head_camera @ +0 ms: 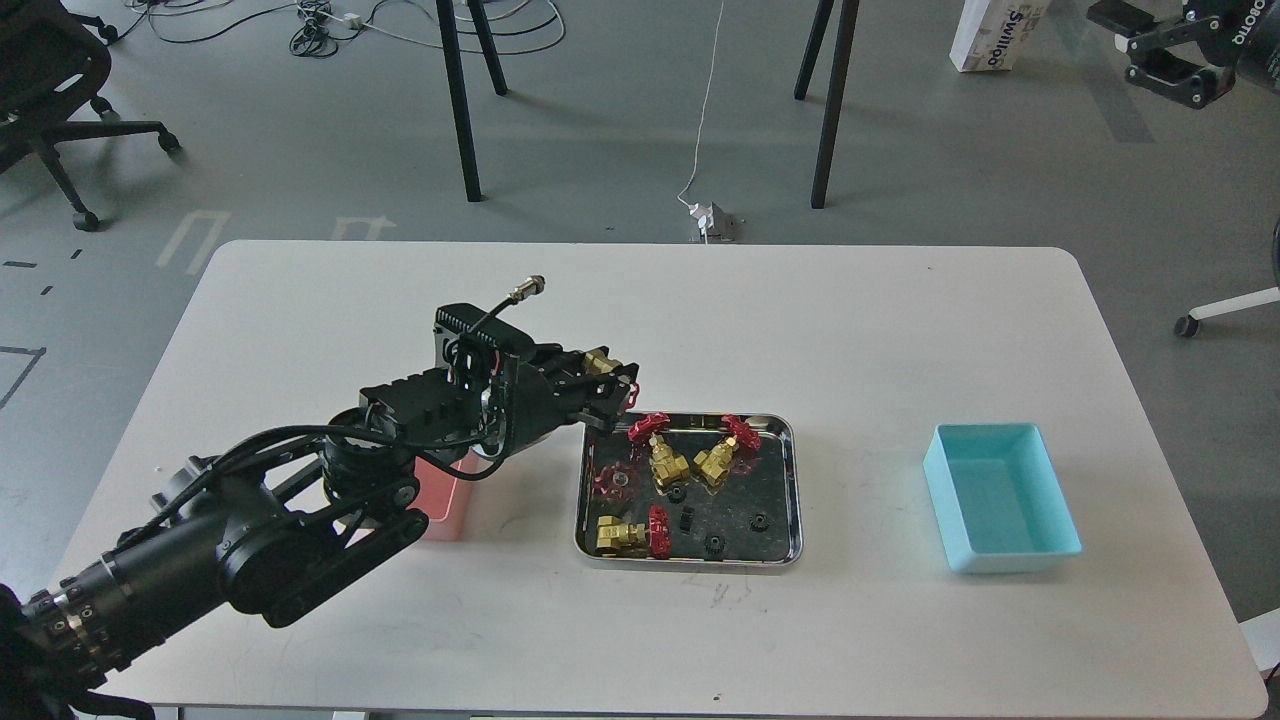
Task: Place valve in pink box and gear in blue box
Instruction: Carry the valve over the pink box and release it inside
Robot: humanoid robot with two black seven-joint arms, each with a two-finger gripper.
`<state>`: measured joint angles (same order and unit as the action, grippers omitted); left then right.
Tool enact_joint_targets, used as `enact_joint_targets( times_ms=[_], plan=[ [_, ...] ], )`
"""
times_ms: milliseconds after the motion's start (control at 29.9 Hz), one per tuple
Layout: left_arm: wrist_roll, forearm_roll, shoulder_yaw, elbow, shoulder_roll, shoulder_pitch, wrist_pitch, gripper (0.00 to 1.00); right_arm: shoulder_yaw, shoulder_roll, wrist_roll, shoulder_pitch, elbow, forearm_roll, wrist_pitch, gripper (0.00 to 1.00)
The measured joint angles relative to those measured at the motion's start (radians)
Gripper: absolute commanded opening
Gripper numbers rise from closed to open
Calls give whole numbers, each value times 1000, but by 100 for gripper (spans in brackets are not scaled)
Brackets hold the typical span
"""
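Brass-gold with a bit of red showing, a small valve (pixel 603 362) sits pinched between the fingers of the robot's left gripper (pixel 612 385), which is closed down on it just off the shiny steel tray's (pixel 789 480) 10 o'clock corner, above the white table (pixel 700 320). The black left arm (pixel 250 540) comes in from 8 o'clock and covers most of the salmon-pink plastic bin (pixel 445 505), so only its near-right corner peeks out at about 9 o'clock from the tray.

In the tray, two more valves with red handwheels (pixel 660 450) (pixel 725 452) lean in the upper half, and another (pixel 630 535) lies on its side near the 7 o'clock corner. Tiny black toothed gears (pixel 714 543) (pixel 759 521) sit along the lower part, with a small black oblong piece (pixel 687 519) beside them.

The light cyan plastic bin (pixel 1050 550) sits well apart at 3 o'clock from the tray.

The right gripper (pixel 1150 55) is way up at 1 o'clock, off the table; its fingers look spread, with nothing in them.
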<state>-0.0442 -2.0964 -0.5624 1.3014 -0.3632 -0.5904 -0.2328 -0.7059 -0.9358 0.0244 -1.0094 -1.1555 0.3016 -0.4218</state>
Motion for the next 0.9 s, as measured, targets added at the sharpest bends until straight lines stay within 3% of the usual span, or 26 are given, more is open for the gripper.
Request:
enact_joint_targets(
  times_ms=[368, 769, 836, 903],
  plan=[
    [-5, 61, -40, 151, -352, 83, 11, 18, -1, 34, 0, -9, 65, 23, 0, 99],
    [-5, 45, -27, 156, -404, 212, 26, 22, 0, 85, 0, -42, 124, 40, 0, 99],
    [-5, 42, -25, 155, -404, 220, 26, 36, 0, 89, 0, -44, 124, 49, 0, 99],
    [-6, 41, -25, 154, -400, 227, 26, 59, 0, 92, 0, -44, 124, 58, 0, 99]
  ],
)
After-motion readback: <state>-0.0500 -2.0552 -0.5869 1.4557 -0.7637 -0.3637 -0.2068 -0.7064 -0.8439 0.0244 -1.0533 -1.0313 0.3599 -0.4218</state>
